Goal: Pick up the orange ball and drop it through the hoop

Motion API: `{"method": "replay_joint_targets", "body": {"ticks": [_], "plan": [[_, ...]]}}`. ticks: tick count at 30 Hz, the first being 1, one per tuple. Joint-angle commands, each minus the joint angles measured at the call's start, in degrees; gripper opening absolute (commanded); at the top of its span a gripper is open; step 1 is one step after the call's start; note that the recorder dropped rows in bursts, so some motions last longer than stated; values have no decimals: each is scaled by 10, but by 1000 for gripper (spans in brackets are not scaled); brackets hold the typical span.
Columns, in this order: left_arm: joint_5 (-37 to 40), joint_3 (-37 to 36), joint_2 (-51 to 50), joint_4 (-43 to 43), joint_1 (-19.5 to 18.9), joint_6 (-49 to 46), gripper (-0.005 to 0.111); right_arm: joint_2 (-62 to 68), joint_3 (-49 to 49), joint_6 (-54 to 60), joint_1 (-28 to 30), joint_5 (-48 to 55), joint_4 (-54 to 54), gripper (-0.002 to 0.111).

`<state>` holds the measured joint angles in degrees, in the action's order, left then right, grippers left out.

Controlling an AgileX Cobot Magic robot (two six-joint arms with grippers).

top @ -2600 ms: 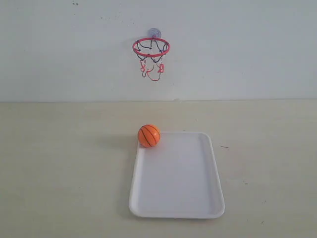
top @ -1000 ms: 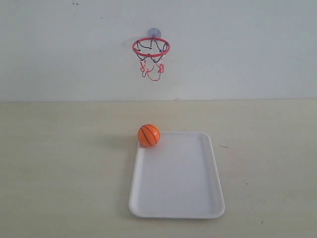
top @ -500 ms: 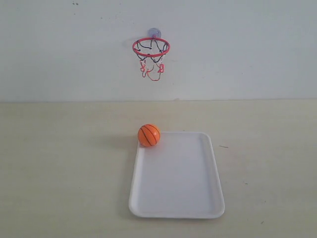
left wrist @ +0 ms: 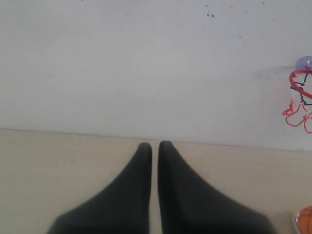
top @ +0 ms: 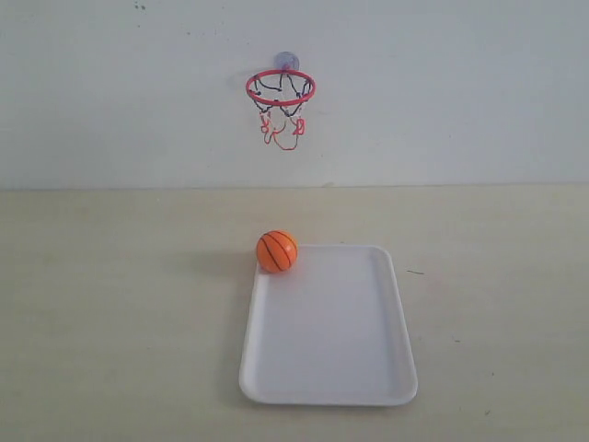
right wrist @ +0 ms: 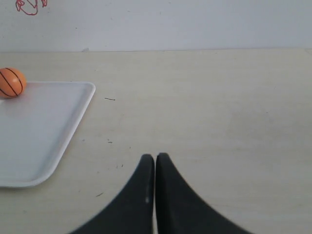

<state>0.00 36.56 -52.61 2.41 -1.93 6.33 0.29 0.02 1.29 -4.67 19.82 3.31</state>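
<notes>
On the table, exterior view: orange ball sits at the far left corner of the white tray, in contact with the rim there. Can't tell whether it's inside the lip or perched on it. Ball is round, with thin black seams, and is much smaller than the tray.

Hoop is on the wall, hung from a clear suction cup. It has a red ring, and the dark-and-red net hangs loose below. It is well above the ball and further back, roughly in line with it in that view.

My left gripper: clenched, with only a hairline slit between the dark fingers and nothing in it. It points at the wall, with the table edge below the tips. Left wrist view catches part of the hoop and a sliver of the ball, both well apart from the tips.

My right gripper: also clenched, fingertips pressed together and empty. It is over bare table, well apart from the tray. Right wrist view shows the ball at the tray's far corner and a scrap of red net on the wall behind it.

Neither gripper is touching the ball, which is down at tray level.
</notes>
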Motion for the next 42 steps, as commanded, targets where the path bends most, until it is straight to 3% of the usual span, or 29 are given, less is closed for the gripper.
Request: {"method": "replay_joint_targets", "body": {"ticks": [1,7,9,10,11,14,15,17,21,23,24,26,29,33,35,38,40,42], "plan": [[-130,5,-78,-1,-2,22,4,-3,0,1,1,-4,-1,0],[-124,10,-134,26,8,177,4,-3,0,1,1,-4,-1,0],[-133,21,-159,183,56,245,4,-3,0,1,1,-4,-1,0],[-172,35,-185,322,98,305,4,-3,0,1,1,-4,-1,0],[-201,47,-203,396,119,334,4,-3,0,1,1,-4,-1,0],[-215,114,-268,519,173,425,4,-3,0,1,1,-4,-1,0],[-162,173,-322,546,197,491,4,-3,0,1,1,-4,-1,0],[-104,249,-395,607,220,548,4,-3,0,1,1,-4,-1,0],[-126,352,-493,751,242,724,4,-3,0,1,1,-4,-1,0],[-163,382,-536,874,243,835,4,-3,0,1,1,-4,-1,0],[-201,399,-558,975,243,941,4,-3,0,1,1,-4,-1,0],[-275,411,-586,975,236,1001,4,-3,0,1,1,-4,-1,0],[-330,425,-617,975,232,1015,4,-3,0,1,1,-4,-1,0],[-257,441,-626,975,232,1002,4,-3,0,1,1,-4,-1,0],[-252,447,-618,975,232,897,4,-3,0,1,1,-4,-1,0],[-270,444,-587,975,247,633,4,-3,0,1,1,-2,-1,0],[-187,432,-563,975,275,574,4,-3,0,1,1,-2,-1,0],[-14,417,-539,975,323,535,4,-3,0,1,1,-2,-1,0]]}}
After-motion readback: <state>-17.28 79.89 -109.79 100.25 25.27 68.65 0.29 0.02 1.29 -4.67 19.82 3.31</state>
